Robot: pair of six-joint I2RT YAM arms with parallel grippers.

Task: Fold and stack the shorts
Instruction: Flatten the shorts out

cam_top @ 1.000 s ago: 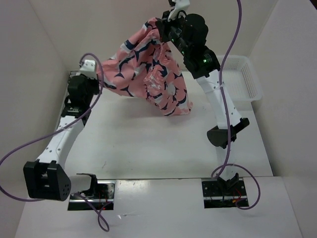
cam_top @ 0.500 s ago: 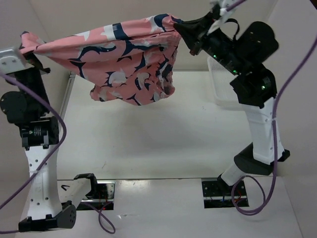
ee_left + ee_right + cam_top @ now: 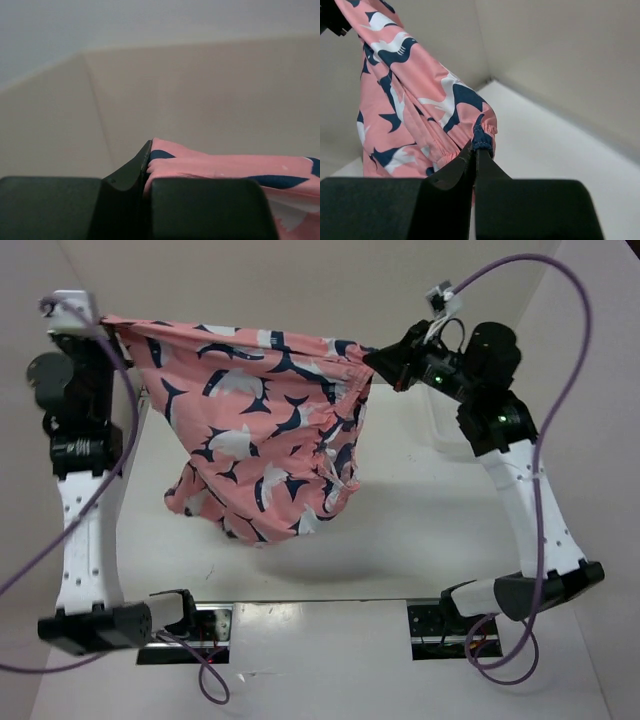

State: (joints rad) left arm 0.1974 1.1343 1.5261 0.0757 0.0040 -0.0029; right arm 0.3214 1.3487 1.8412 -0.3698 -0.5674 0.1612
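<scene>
Salmon-pink cloth printed with navy-and-white whale shapes, the shorts [image 3: 260,440] hang in the air above the tabletop [image 3: 430,530], and a soft shadow lies on the tabletop beneath them. Their top edge is pulled nearly taut between the two raised arms. The left tool [image 3: 100,322], high over the tabletop's left edge, is clamped on one corner of the fabric; its wrist view shows pink cloth pinched between the closed black fingers. The right tool [image 3: 378,362], up over the tabletop's far right part, is closed on the gathered waistband, with a bunched navy bit squeezed right at its fingertips. From that stretched edge the rest of the shorts sags in loose folds, the lowest hem hanging over the tabletop's near-left middle.
</scene>
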